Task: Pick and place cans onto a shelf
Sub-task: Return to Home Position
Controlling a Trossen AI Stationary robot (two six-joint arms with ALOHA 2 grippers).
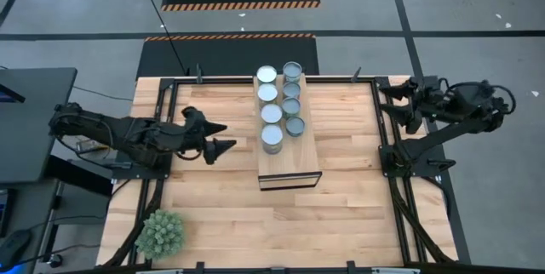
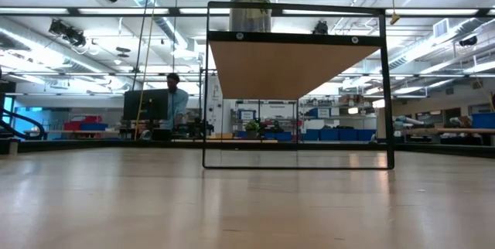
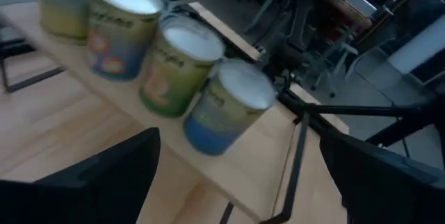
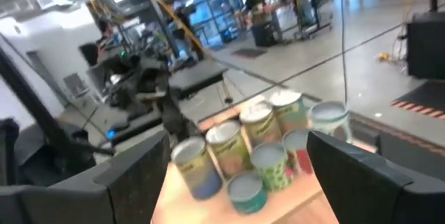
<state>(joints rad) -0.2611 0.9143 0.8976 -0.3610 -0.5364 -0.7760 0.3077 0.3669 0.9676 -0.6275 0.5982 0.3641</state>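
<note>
1. At the near left corner of the tabletop sits a small green plant. Only the high view shows it.
2. The shelf stands mid-tabletop with its dark-edged open end facing the near edge. The low view looks through that end, under the raised board, which the high view cannot show.
3. The left gripper hangs just beside the shelf's left side, clear of it. Its fingers are apart with nothing between them, and the left wrist view shows the same gap. The dark shape at the low view's upper left is probably this gripper, though little of it shows.
4. All eight cans stand upright on the shelf's far three quarters, packed close in two rows of four. From above only their pale lids show. The wrist views show coloured labels in blue, yellow and green. The low view shows just one can on top.
5. The right gripper sits folded at the tabletop's far right edge, well apart from the shelf. Its wrist view shows the fingers spread and empty.
6. Beyond the tabletop, the low view alone shows a person standing behind a monitor.
</note>
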